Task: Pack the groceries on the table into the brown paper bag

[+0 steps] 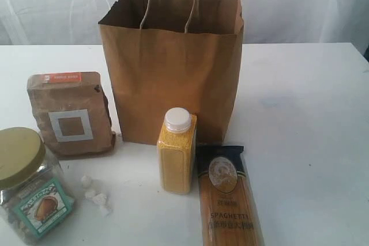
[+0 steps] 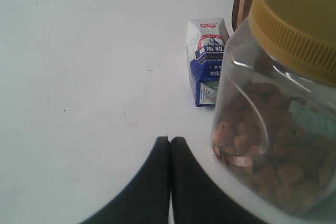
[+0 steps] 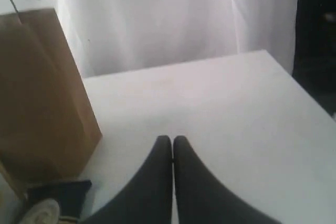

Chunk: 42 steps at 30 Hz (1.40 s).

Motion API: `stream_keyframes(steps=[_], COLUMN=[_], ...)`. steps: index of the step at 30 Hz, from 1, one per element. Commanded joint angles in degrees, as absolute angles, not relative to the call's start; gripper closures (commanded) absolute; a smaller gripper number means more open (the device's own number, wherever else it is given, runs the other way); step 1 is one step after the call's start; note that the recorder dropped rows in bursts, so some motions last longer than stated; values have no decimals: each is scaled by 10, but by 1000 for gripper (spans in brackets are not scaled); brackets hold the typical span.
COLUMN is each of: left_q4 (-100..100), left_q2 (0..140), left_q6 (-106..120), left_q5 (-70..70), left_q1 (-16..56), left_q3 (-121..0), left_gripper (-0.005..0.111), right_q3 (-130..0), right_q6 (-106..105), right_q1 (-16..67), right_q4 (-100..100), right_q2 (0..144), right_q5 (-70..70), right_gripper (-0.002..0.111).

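Observation:
The brown paper bag [image 1: 173, 64] stands open and upright at the middle of the white table [image 1: 311, 113]. Left of it leans the brown pouch [image 1: 70, 113] with a grey square label. A gold-lidded clear jar [image 1: 27, 185] stands at the front left. The yellow white-capped bottle [image 1: 177, 151] is upright before the bag, with the spaghetti packet [image 1: 229, 197] lying beside it. My left gripper [image 2: 169, 140] is shut and empty over bare table, close beside the jar [image 2: 278, 108], with a small blue-white carton [image 2: 206, 61] lying beyond it. My right gripper [image 3: 172, 139] is shut and empty, the bag [image 3: 37, 98] off to one side. Neither gripper shows in the exterior view.
A few small white bits lie between the jar and the bottle. A white curtain [image 1: 300, 4] hangs behind the table. The table's far edge [image 3: 210, 61] and a dark gap [image 3: 315, 35] past its corner show in the right wrist view.

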State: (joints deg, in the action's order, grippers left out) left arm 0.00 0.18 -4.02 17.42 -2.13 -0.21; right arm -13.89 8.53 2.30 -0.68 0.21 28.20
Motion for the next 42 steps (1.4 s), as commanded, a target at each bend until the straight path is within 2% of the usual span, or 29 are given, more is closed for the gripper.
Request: stream_keyframes(steps=[1,4,7,37,39,41,42], left_q4=[-3,-3,-3,0,-14,-41,-41], left_q2=[0,0,0,0,0,0,0], left_q6=[-40,-40,-40,-40,-48,-60,-60], left_q5=[175,175,175,171,102,-52,-214], left_q1=[-20,-20,-20,-20,-20,-20,-20], left_q3=[0,0,0,0,0,0,0], left_gripper=[107,107,107,107,107,107,107], right_q3=[-86,-49,0,0,0,0,0], right_q6=[74,78,80,36,36,36,36], right_q1=[-8,-29,-37,-37,-37,-37,-37], right_q4=[-25,-100,-42,-41,-41,-41,-41], right_q2=[0,0,0,0,0,0,0], right_q5=[258,234,211,192,193,193,193], right_gripper=[108,108,108,108,108,108,108])
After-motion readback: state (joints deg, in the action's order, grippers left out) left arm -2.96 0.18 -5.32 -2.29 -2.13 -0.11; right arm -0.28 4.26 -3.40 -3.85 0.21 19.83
